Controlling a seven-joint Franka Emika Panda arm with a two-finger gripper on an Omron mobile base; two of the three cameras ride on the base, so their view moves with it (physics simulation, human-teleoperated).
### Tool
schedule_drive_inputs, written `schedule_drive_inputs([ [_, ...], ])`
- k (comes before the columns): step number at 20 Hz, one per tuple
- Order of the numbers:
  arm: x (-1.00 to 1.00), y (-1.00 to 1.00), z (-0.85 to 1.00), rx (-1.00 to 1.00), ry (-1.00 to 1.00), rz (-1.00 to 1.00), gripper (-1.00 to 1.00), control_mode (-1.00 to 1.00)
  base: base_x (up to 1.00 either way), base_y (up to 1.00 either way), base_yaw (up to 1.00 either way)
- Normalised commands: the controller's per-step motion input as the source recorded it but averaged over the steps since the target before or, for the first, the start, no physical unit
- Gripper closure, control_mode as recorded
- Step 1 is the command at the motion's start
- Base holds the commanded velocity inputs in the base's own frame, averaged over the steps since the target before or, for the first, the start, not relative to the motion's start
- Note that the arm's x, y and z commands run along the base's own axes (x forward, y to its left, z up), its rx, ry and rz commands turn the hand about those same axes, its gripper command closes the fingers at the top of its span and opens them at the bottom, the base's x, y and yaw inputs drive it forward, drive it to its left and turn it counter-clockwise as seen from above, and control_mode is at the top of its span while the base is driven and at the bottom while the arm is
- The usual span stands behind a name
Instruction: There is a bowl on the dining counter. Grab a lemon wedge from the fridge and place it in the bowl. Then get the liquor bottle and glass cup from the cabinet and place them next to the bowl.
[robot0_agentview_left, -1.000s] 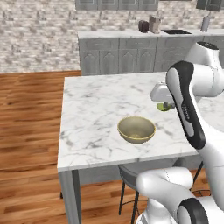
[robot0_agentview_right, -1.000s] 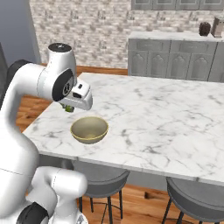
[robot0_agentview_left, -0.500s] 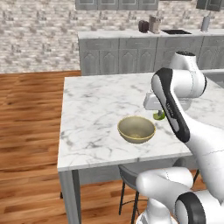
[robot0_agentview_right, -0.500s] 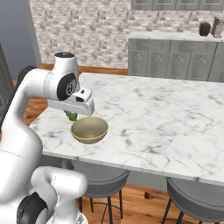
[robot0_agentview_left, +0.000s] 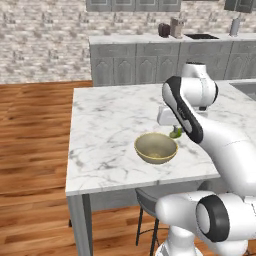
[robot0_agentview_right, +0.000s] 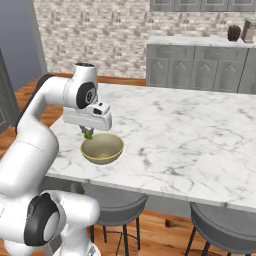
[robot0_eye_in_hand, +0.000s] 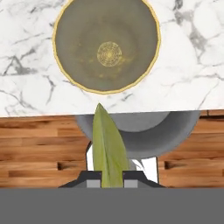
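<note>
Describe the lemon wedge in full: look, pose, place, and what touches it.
The lemon wedge is a slim yellow-green sliver tapering to a point, seen edge-on in the hand view. It is pinched at its base in the gripper, point aimed away from the hand toward the bowl. It hangs in the air above the counter, just beside the bowl's rim, not yet inside. Only the fingers touch it. The bowl is tan, gold-rimmed and empty.

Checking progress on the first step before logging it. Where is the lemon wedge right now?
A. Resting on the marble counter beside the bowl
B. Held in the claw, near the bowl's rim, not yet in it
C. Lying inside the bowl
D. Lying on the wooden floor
B: the hand view shows the lemon wedge pinched in the claw, and the bowl holds nothing.
</note>
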Motion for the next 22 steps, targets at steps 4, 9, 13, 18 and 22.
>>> schedule_drive_inputs([
  [4,0.46,0.00,-0.22,0.00,0.06,0.00,1.00,-1.00,0.00,0.00,0.00],
  [9,0.42,0.00,-0.34,0.00,0.09,0.00,1.00,-1.00,0.00,0.00,0.00],
  [13,0.34,0.01,-0.42,0.00,0.10,0.00,1.00,-1.00,0.00,0.00,0.00],
  [18,0.33,0.00,-0.41,0.00,0.09,0.00,1.00,-1.00,0.00,0.00,0.00],
  [22,0.33,0.00,-0.37,0.00,0.08,0.00,1.00,-1.00,0.00,0.00,0.00],
])
